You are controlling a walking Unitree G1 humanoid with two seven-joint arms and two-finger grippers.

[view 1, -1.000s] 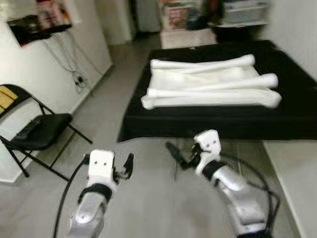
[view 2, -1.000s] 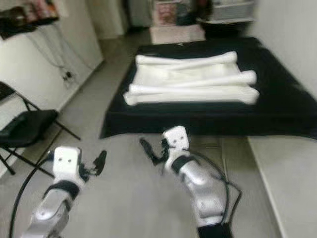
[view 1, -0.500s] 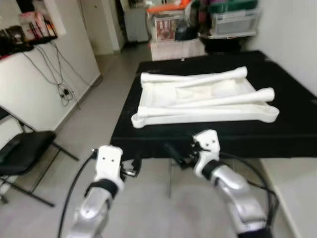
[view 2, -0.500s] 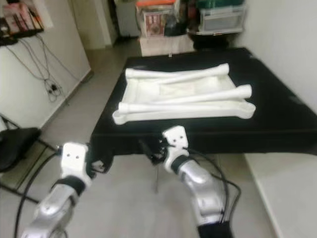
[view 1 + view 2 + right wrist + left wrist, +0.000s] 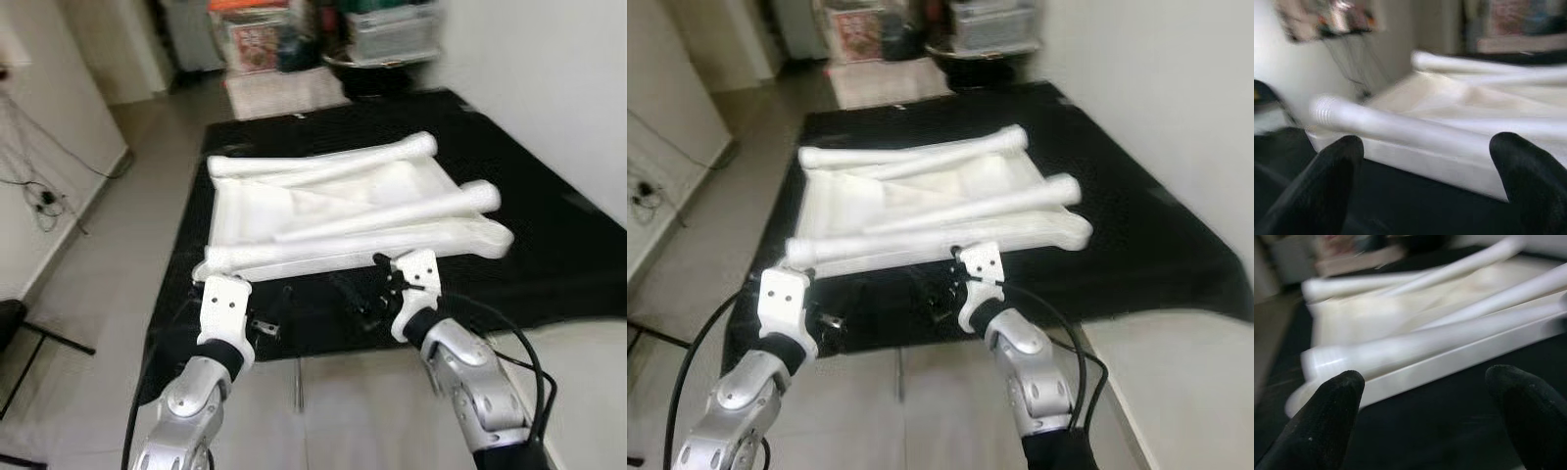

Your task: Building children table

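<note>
nearest the camera, the two silver arms are reaching forward over the pale tiled floor [image 5: 323, 411], the left one at 7 o'clock and the right one at 5 o'clock in the head views. the left gripper [image 5: 269, 318] is hanging at the near edge of the black cloth-covered platform [image 5: 549, 245], and its wrist view is showing both black fingers [image 5: 1327, 421] spread wide apart with nothing between them. the right gripper [image 5: 358, 299] is hovering just above the same near edge, a little further in, its black fingers [image 5: 1327, 181] likewise parted and empty.

just beyond both grippers, toward 12 o'clock, the white plastic children's table top [image 5: 323, 206] is lying upside down on the black cloth, with long white rounded table legs [image 5: 333, 250] lying across and along it. the closest leg is running along the top's near rim, with its ridged end toward 9 o'clock. neither gripper is touching any of the white parts.

the wrist views are giving a close, blurred look at that ridged leg end and the flat rim under it, which the head views are showing only small. the head views are adding the far surroundings: a white wall [image 5: 549, 88] at 2 o'clock, and at 12 o'clock a clutter of storage boxes [image 5: 392, 29] beyond the platform. loose cables [image 5: 39, 186] are hanging by the wall at 9 o'clock.
</note>
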